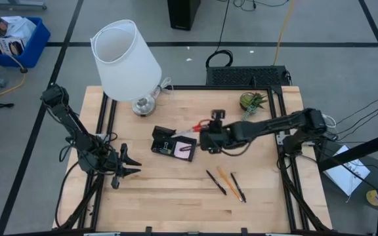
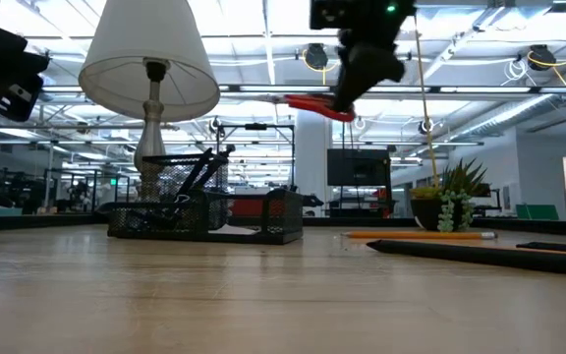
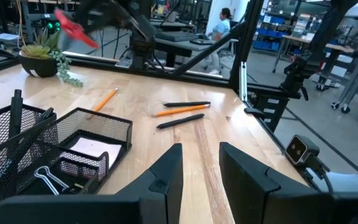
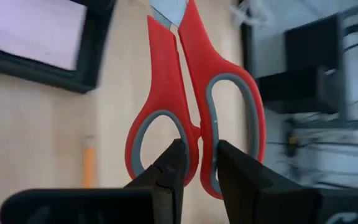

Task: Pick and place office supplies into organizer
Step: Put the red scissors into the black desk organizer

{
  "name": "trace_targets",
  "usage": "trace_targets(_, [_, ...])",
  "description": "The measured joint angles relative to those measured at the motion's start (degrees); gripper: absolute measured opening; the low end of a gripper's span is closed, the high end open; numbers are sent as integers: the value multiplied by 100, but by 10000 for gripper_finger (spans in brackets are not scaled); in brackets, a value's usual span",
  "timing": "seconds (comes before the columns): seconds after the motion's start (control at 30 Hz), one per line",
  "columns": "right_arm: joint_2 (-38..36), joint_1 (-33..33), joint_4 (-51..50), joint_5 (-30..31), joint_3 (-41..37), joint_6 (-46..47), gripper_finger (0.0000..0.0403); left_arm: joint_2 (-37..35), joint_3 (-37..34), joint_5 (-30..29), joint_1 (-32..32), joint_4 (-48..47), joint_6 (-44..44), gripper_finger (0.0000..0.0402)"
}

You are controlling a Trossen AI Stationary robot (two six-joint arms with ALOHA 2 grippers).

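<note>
My right gripper (image 4: 199,149) is shut on the red-handled scissors (image 4: 194,81) and holds them high over the table, just right of the black mesh organizer (image 1: 174,144). In the low view the scissors (image 2: 312,103) lie level, blades pointing toward the lamp. The organizer holds a pink sticky-note pad (image 1: 184,147), a clip (image 3: 51,177) and a black pen (image 3: 17,106). Two black pens (image 1: 215,181) and an orange pencil (image 1: 224,177) lie flat on the table near its front. My left gripper (image 3: 201,168) is open, raised at the table's left, touching nothing. My right gripper pinches the scissors between its two fingers, at the place where the two handle loops meet (image 4: 197,127). The fingers come from above, pointing down. The scissors are lifted clear of the table and sit roughly level, blades (image 4: 169,12) pointing away from the fingers.
A white lamp (image 1: 125,59) stands at the table's far left, behind the organizer. A small potted plant (image 1: 251,100) sits at the far right. Another orange pencil (image 3: 104,99) lies between the plant and the organizer. Bare wood lies along the near edge and on the left.
</note>
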Motion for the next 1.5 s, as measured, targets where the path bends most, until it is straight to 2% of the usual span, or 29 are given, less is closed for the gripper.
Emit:
trace_targets(0.07, [245,-37,-46,276,264,-494,66,-1,0,1,0,-91,-40,108])
trace_targets(0.23, [937,-25,127,1535,579,-1956,74,-1,0,0,0,-164,-250,108])
trace_targets(0.37, [1256,46,950,2707,581,-3232,72,-1,0,2,0,-170,-305,108])
trace_targets(0.47, [1299,109,1854,3195,581,-4386,68,-1,0,2,0,-169,-326,108])
trace_targets(0.6, [1286,144,3082,3208,588,-6095,71,-1,0,4,0,-169,-325,108])
trace_targets(0.77, [1286,140,3974,3190,569,-8090,78,-1,0,7,0,-173,-419,108])
trace_targets(0.93, [1286,70,4194,3152,548,-8601,70,-1,0,14,-2,-288,-455,108])
trace_targets(1.13, [1290,-53,4274,2393,544,-9602,71,-1,0,15,-2,-302,-567,108])
trace_targets(1.2, [1392,-100,4690,2307,544,-9633,70,-1,0,15,-2,-306,-599,108])
trace_targets(1.33, [1651,-172,5658,2514,536,-10011,64,-1,0,17,-2,-314,-604,108])
trace_targets(1.5, [1927,-193,6034,2139,543,-10715,75,-1,0,20,-2,-342,-609,108])
